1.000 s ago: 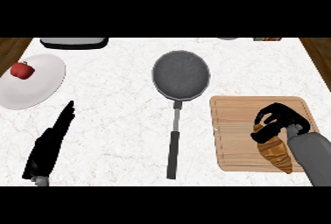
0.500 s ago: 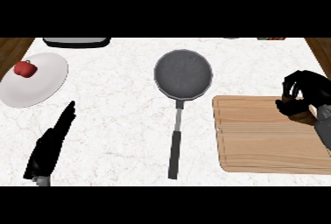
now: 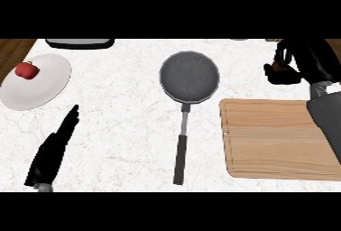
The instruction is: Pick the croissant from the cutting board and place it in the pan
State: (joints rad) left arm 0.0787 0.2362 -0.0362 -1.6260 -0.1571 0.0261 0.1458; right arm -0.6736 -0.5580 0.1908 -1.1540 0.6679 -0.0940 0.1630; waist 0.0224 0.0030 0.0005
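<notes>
upper left of the frame, a white plate [image 3: 50,88] carries a small red fruit [image 3: 26,69], well apart from the work and no part of it; at the top edge just right of it sits a dark tray [image 3: 78,43], only partly in view; lower left, the left hand [image 3: 54,146] lies on the marble counter [image 3: 126,113] with its fingers straight and holding nothing, resting out of the way so the other arm has the whole reach; in the middle the pan [image 3: 190,76] lies flat in the upper centre, its handle [image 3: 180,153] running straight down toward the lower edge, so the bowl is open to a drop from the right side; the cutting board [image 3: 273,140] fills the lower right, and no croissant lies on its wood; upper right, above the board's far edge, the right hand [image 3: 303,58] is curled closed, and a small brown sliver between its fingers looks like the croissant [image 3: 282,68], mostly hidden by the grasp; the grey forearm [image 3: 328,119] crosses the board's right side; i judge the pick done and the carry under way; the hand sits level with the pan and to its right, so the next move is a sweep leftward over the bowl before the fingers open.
</notes>
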